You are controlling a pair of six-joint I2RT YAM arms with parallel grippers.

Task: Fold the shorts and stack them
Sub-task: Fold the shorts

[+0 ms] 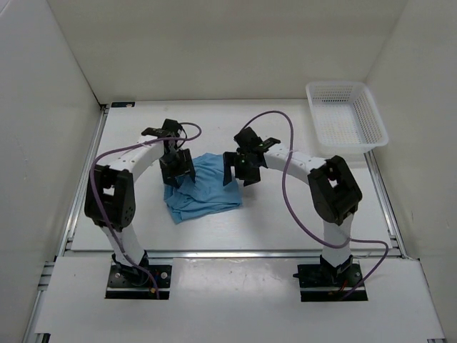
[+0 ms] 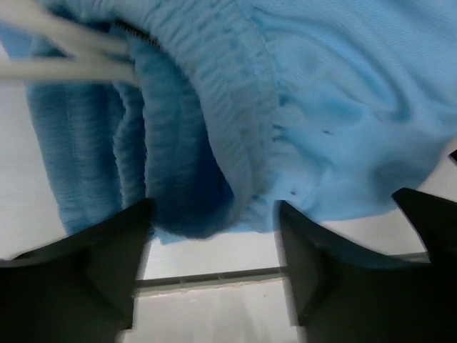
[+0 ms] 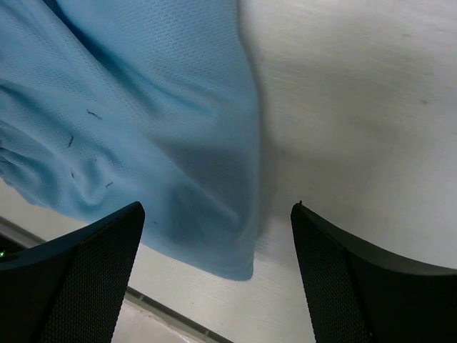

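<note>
Left gripper (image 2: 213, 214) fingers spread wide, nothing pinched, poised at the gathered waistband (image 2: 228, 100) of the light blue soft fabric shorts (image 1: 206, 187), thin white drawstring (image 2: 71, 69) just beyond. Right gripper (image 3: 218, 214) fingers apart too, straddling the shorts' right edge. The shorts lie bunched mid-table between both arms on the white tabletop (image 1: 285, 214). White mesh plastic basket (image 1: 346, 114) sits far right, plain white walls (image 1: 214, 43) all around.
</note>
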